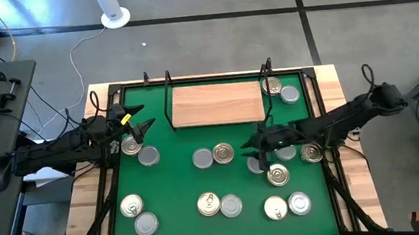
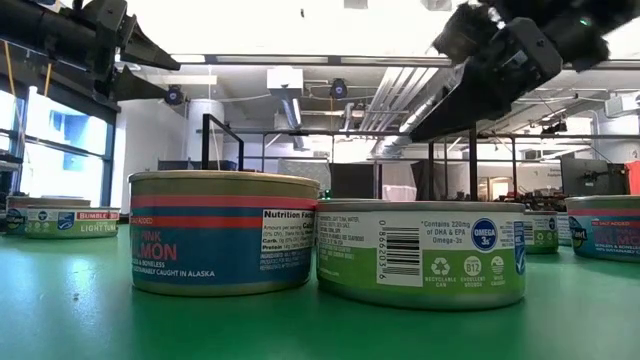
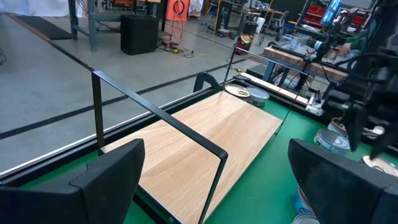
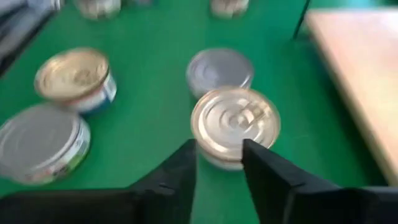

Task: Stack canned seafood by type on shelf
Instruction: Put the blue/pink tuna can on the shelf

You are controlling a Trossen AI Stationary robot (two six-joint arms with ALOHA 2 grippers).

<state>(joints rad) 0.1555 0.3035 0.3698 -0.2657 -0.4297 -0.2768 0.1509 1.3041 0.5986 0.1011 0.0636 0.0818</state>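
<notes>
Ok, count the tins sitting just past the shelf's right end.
2: a gold-lidded tin right beside the shelf board's right end, and a silver-lidded tin next to it, farther right. None seem hidden there.

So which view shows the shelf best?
The high view: the whole shelf shows, bare, with its black uprights. The left wrist view shows the board close and slanted, the right wrist view one corner, the low view only uprights.

Green mat [image 1: 177, 182]; light tan wood-grain shelf [image 1: 216, 104], black uprights; gold-lidded can [image 4: 234, 121]; silver-grey-lidded can [image 4: 219, 68]; blue-red-labelled salmon can [image 2: 222, 232]; green-white-labelled can [image 2: 421, 253].
</notes>
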